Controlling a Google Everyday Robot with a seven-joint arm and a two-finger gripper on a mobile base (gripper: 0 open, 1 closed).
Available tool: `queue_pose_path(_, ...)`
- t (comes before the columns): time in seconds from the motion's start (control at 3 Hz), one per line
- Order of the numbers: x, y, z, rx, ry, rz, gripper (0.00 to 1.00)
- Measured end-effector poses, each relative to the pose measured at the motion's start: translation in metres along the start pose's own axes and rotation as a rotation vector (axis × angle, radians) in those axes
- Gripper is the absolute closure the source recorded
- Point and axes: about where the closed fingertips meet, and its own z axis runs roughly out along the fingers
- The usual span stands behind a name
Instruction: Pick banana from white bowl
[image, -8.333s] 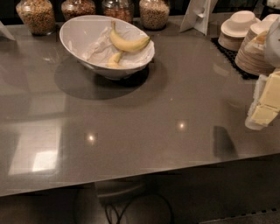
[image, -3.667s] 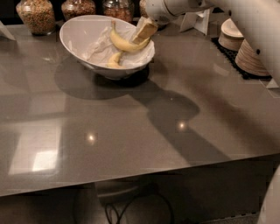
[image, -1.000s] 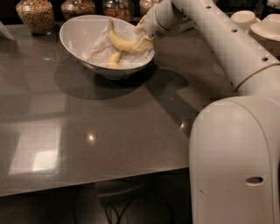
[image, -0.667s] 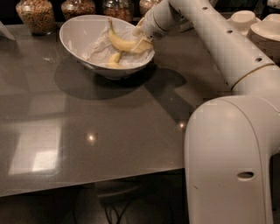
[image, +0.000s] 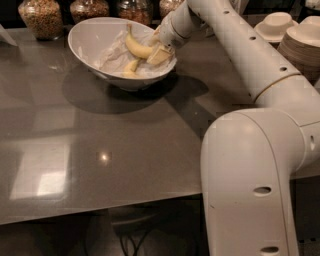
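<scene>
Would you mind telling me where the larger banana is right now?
The banana is in the white bowl at the upper left of the camera view, just beyond the smaller banana, with the gripper at its right end.

Arm (image: 250, 60) stretched far forward, tool (image: 159, 50) angled down-left.

Curved yellow banana (image: 137, 48) in white bowl (image: 84, 36); gripper (image: 158, 53) at its end.
</scene>
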Motion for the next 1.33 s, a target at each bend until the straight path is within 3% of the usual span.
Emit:
queue_pose_path(0.33,0.0,0.001,0.003,-0.012,0.001,0.0,0.49)
queue_pose_path(1.0,0.0,0.001,0.006,-0.026,0.006,-0.006,0.92)
queue_pose_path(1.33,-0.007,-0.004,-0.01,0.021,-0.012,-0.03,1.0)
